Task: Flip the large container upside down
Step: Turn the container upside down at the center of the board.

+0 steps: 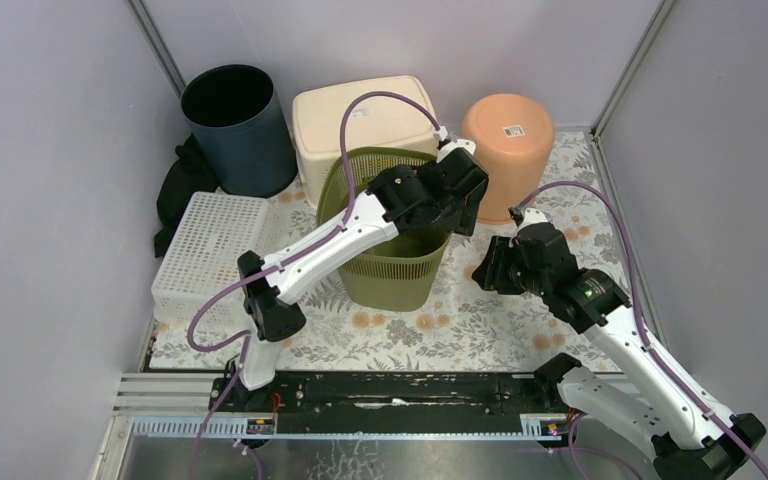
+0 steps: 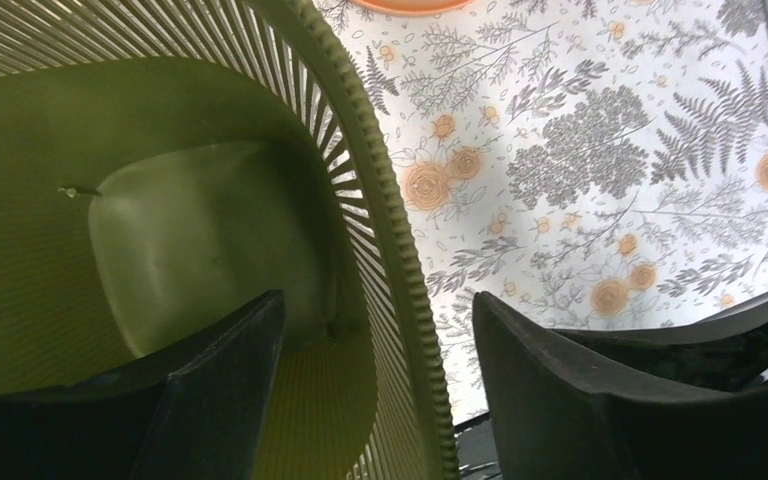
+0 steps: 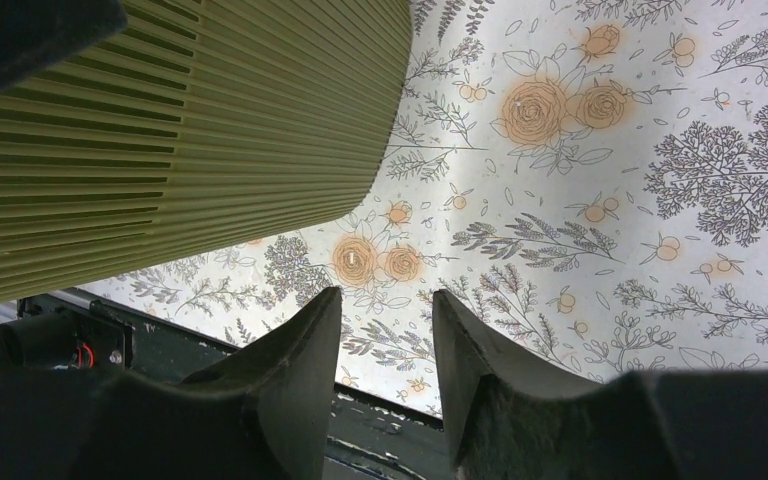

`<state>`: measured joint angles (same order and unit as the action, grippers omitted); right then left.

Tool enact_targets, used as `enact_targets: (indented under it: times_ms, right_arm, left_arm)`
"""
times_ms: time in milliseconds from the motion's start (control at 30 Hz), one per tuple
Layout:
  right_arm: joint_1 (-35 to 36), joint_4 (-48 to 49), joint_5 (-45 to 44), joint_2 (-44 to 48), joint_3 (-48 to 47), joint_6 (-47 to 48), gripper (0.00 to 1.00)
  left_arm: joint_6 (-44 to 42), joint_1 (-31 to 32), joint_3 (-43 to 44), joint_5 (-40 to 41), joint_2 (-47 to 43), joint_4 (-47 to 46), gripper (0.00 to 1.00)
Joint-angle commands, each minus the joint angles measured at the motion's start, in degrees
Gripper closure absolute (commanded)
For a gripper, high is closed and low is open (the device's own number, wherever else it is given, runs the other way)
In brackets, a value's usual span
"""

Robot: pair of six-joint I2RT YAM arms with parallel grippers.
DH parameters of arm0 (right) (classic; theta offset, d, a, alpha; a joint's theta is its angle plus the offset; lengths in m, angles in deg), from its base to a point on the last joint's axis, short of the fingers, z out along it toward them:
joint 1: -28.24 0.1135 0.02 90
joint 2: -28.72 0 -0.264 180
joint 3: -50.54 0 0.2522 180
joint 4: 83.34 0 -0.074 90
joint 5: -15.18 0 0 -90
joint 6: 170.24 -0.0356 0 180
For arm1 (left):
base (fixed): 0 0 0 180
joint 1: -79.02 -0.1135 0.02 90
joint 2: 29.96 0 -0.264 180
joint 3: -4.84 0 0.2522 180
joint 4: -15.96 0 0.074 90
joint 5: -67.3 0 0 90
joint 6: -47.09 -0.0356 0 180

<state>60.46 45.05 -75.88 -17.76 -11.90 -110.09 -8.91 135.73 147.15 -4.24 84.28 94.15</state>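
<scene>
Basket [image 1: 390, 270] upright on the surface [image 1: 480, 320], left claw [image 2: 375, 305] astride its rim
Left claw open, one finger inside, one outside, not clamped; right claw [image 3: 385, 300] partly open, empty, beside the basket.

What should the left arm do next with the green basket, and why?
Probably close the left gripper on the rim of the green basket: its fingers straddle the rim, one inside, one outside, with gaps showing, and the basket stands upright.
</scene>
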Motion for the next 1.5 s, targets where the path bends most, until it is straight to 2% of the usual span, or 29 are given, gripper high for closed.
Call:
enact_targets:
  times_ms: [0,267,433,633,867,1200,1467]
  right_arm:
    - [0.2,0.8,-0.8,1.1,-1.0,0.6,0.55]
    - [0.2,1.1,-0.3,1.3,-0.4,0.7,0.56]
    - [0.2,1.2,0.1,1.3,-0.7,1.0,0.57]
    - [0.2,0.2,0.2,1.4,-2.8,1.3,0.57]
    - [0.2,-3.6,-1.1,1.7,-9.7,2.4,0.57]
    - [0.2,-11.3,-3.2,0.1,-23.9,4.2,0.57]
    - [0.2,-16.4,-5.4,-1.1,-32.7,5.1,0.57]
  left_arm:
    - [0.1,0.3,2.6,-0.1,0.6,4.0,0.30]
    - [0.1,0.4,2.3,-1.3,1.4,6.1,0.68]
    - [0.2,0.3,3.3,-1.1,1.6,6.8,0.99]
    - [0.6,0.3,5.8,-1.8,-0.3,6.0,1.00]
    - [1.8,-0.8,3.6,-8.1,-7.8,-3.2,1.00]
    - [7.7,-7.5,-17.4,-20.0,-24.7,-25.9,1.00]
    - [17.9,-13.8,-41.7,-32.7,-36.4,-52.6,1.00]
